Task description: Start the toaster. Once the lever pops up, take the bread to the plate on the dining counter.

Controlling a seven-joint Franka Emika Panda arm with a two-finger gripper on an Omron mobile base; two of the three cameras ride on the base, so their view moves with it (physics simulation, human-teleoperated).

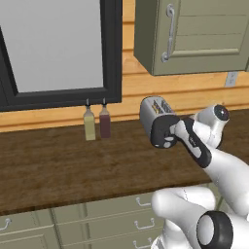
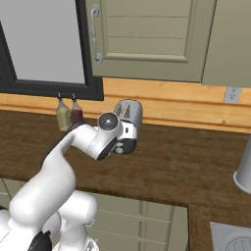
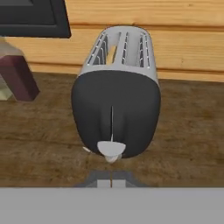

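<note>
The silver-grey toaster stands on the dark wood counter against the wall, its black end panel facing me. In the hand view a small grey lever sits low in the panel's slot. A pale tan strip, seemingly the bread, shows in one top slot. My gripper is shut with nothing in it, its tips just under the lever at the panel's foot. The plate and the dining counter are out of view.
Two slim bottles stand left of the toaster under the dark-framed window. A wall cabinet hangs above. A grey vessel stands at the far right of the counter. Drawers run below the counter edge.
</note>
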